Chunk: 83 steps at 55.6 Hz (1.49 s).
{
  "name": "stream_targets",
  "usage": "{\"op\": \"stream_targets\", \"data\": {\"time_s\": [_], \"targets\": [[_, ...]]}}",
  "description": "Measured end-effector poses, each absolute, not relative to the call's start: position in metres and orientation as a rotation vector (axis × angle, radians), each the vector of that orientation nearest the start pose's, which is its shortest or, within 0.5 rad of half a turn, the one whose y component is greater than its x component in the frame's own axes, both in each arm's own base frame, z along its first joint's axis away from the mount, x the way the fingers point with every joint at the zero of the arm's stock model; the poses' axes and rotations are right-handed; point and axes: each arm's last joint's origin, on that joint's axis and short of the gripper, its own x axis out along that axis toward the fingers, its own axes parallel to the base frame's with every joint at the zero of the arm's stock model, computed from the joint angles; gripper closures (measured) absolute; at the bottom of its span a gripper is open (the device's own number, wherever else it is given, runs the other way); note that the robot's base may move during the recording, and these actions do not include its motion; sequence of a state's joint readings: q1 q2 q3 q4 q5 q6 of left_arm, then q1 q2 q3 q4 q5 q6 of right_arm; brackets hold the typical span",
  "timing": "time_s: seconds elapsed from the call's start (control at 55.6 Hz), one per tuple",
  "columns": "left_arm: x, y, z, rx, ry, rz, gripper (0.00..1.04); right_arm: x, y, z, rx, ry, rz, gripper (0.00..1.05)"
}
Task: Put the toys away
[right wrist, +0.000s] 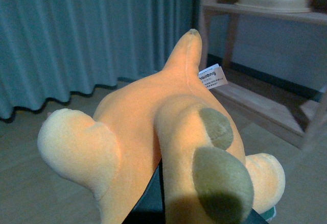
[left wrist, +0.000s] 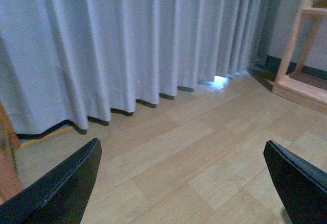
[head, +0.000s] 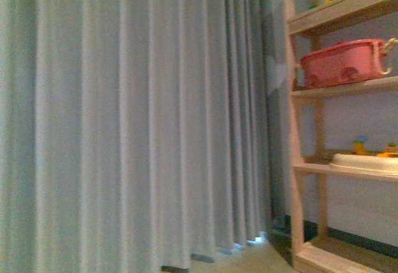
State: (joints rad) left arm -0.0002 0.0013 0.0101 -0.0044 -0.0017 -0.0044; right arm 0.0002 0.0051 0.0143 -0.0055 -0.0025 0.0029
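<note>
Plush toy (right wrist: 148, 117) held off the floor (left wrist: 204, 147), shelf (head: 348, 89) ahead.
Curtain (head: 137, 117) fills most of my front view, the wooden shelf standing at its right; that, I judge, is where the toy belongs. I hold it raised so it won't drag. My right pincer (right wrist: 156, 198) is clamped on its underside, arm pointed at the lower shelves. My left pincer (left wrist: 184, 175) hangs low over the floor, jaws spread wide, holding nothing.
</note>
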Motion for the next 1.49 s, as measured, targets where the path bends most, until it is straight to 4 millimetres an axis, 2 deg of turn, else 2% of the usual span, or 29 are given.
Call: {"op": "stream_targets", "data": {"time_s": [1.493], "targets": [[0.0971, -0.0001, 0.1665, -0.004, -0.005, -0.001, 0.06, 0.0971, 0.0000, 0.1674, 0.003, -0.004, 0.000, 0.98]]}}
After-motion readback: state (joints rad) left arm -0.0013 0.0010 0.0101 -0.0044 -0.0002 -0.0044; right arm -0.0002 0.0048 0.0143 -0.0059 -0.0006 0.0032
